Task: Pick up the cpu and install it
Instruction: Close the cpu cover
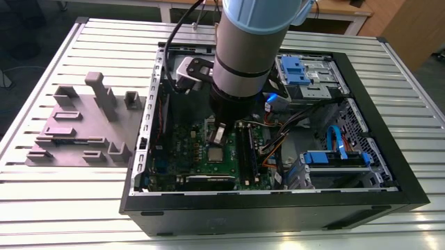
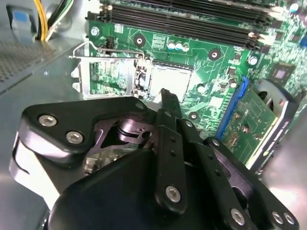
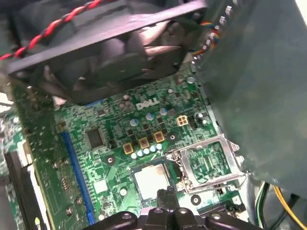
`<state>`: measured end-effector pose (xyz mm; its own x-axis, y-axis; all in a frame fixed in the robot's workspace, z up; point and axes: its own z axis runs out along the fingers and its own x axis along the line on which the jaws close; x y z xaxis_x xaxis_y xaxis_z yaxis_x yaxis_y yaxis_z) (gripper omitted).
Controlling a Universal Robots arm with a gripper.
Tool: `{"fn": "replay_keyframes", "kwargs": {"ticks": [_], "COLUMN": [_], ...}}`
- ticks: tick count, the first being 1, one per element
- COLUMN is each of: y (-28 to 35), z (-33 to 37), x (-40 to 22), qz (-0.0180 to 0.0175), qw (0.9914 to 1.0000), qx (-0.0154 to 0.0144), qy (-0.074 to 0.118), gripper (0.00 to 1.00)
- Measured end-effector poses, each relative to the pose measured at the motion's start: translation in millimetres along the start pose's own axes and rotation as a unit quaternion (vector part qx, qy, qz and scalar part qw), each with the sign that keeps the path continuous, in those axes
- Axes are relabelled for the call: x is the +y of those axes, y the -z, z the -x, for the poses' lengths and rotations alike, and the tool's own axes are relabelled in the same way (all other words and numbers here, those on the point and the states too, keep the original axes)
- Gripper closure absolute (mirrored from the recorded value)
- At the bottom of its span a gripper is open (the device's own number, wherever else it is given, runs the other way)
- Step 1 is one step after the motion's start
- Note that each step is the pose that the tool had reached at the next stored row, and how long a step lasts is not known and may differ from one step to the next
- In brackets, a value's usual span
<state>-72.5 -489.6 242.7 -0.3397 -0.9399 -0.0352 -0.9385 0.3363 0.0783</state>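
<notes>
The cpu (image 3: 152, 179) is a silvery square lying flat in its socket on the green motherboard (image 3: 120, 124). It also shows in the second wrist view (image 2: 170, 79) and in the exterior view (image 1: 215, 154). The silver hinged socket frame (image 3: 211, 163) stands swung open beside it, with its wire lever (image 2: 103, 48) raised. My gripper (image 3: 165, 194) hovers just above the edge of the cpu, fingers (image 2: 168, 103) together and nothing between them. The arm (image 1: 240, 62) reaches down into the open computer case (image 1: 278, 200).
A black fan (image 3: 110, 48) with red and black wires hangs over the board. Black memory slots (image 2: 192, 19) and a blue-edged expansion card (image 2: 249, 124) flank the socket. Blue drive cages (image 1: 303, 73) and cables fill the case's right side. A grey fixture block (image 1: 83, 125) sits on the slatted table.
</notes>
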Motion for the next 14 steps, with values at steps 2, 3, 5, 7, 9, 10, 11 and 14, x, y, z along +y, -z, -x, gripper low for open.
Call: {"fn": "replay_keyframes", "kwargs": {"ticks": [2,3,5,7,9,10,11,14], "y": [0.0,-0.1,-0.4,-0.8,-2.2,-3.0,-3.6,-5.0], "z": [0.3,0.6,1.7,2.3,2.5,2.6,2.6,2.5], "x": [-0.8,-1.8,-4.6,-6.5,-7.4,-7.5,-7.6,-7.8], "qz": [0.0010,0.0020,0.0055,0.0100,0.0127,0.0129,0.0128,0.0117], "qw": [0.99998,0.99996,0.99985,0.99954,0.99927,0.99922,0.99919,0.99896], "qx": [-0.0019,-0.0048,-0.0148,-0.0275,-0.0356,-0.0373,-0.0382,-0.0402], "qy": [0.006,0.007,0.007,0.008,0.006,0.003,-0.001,-0.018], "gripper": [0.89,0.89,0.89,0.89,0.89,0.89,0.89,0.89]}}
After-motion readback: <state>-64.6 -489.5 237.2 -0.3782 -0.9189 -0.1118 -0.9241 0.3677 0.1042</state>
